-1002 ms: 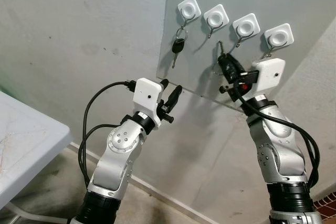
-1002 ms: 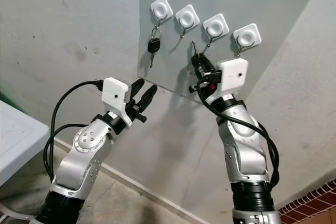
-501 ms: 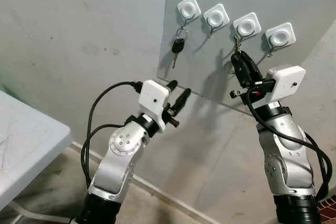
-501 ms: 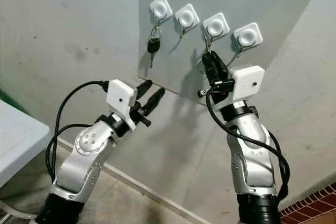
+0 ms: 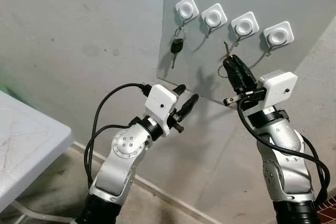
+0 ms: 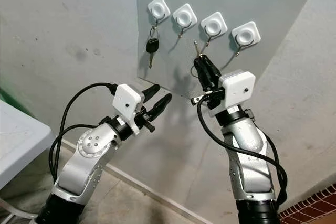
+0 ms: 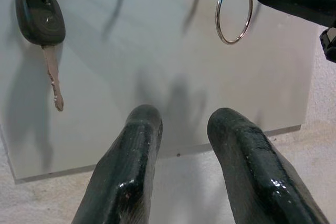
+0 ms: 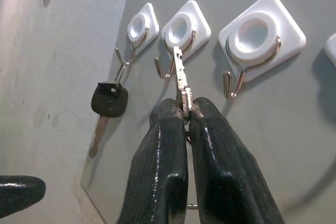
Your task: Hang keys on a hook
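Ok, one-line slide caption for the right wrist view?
Right gripper pinches a silver key blade-up toward the second hook; a black-headed key hangs on the hook beside it.

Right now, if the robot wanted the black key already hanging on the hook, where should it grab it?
Probably the black key by its fat black head: it hangs straight down from the leftmost hook, thin blade lowest. The open left gripper could come up from below, front-on, then lift the ring off.
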Robot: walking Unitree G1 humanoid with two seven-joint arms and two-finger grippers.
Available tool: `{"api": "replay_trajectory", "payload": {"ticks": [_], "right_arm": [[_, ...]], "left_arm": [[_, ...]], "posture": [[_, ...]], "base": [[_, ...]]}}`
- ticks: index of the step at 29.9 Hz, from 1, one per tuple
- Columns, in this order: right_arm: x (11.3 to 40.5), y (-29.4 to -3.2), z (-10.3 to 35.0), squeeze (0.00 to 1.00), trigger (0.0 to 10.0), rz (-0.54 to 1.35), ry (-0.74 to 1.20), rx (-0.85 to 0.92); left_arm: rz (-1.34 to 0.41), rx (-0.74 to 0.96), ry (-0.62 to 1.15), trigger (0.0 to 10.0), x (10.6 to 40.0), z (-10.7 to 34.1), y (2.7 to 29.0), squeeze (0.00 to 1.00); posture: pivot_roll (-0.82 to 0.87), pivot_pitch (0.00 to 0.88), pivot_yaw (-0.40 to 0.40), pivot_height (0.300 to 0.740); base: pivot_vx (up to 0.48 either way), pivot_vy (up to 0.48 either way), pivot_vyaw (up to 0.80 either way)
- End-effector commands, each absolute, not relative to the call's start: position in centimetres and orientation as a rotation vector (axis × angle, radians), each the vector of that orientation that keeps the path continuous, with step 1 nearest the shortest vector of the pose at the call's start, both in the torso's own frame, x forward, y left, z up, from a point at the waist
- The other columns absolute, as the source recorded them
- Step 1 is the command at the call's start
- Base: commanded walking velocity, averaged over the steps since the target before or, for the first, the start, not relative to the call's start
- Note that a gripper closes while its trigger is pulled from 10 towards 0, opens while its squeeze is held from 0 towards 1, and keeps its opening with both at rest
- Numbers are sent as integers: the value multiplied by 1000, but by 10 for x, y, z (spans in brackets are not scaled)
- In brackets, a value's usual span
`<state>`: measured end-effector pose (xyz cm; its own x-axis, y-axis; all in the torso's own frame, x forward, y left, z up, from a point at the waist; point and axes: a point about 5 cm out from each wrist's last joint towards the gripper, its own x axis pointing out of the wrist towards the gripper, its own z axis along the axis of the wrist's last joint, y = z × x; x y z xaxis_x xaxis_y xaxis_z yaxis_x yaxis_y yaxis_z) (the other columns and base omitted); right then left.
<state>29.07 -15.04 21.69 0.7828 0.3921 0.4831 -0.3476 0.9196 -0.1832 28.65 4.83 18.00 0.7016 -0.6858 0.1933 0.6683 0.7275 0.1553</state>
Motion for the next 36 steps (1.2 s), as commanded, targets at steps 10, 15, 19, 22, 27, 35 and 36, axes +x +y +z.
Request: {"api": "replay_trajectory", "payload": {"ticks": [10, 15, 19, 22, 27, 35, 36], "right_arm": [[293, -156, 249, 0, 10000, 351, -674, -90], [295, -157, 254, 0, 10000, 330, -694, -80], [297, -157, 257, 0, 10000, 314, -707, -81], [299, -157, 259, 0, 10000, 301, -706, -71], [301, -157, 259, 0, 10000, 276, -700, -62], [306, -161, 256, 0, 10000, 186, -660, -80], [306, -161, 255, 0, 10000, 165, -655, -90]], "left_arm": [[-770, 94, -291, 10000, 285, 189, 44, 0], [-766, 93, -289, 10000, 285, 189, 44, 0], [-764, 91, -287, 10000, 284, 189, 44, 0], [-763, 91, -287, 10000, 284, 188, 44, 0], [-762, 91, -285, 10000, 284, 188, 44, 0], [-760, 89, -286, 10000, 284, 188, 44, 0], [-760, 89, -286, 10000, 284, 188, 44, 0]], "posture": [[113, 0, -89, 736], [113, 0, -89, 736], [116, 0, -92, 736], [120, 0, -93, 736], [122, 0, -93, 736], [124, 0, -94, 736], [125, 0, -94, 736]], "base": [[0, 0, 0], [0, 0, 0], [0, 0, 0], [0, 0, 0], [0, 0, 0], [0, 0, 0], [0, 0, 0]]}}
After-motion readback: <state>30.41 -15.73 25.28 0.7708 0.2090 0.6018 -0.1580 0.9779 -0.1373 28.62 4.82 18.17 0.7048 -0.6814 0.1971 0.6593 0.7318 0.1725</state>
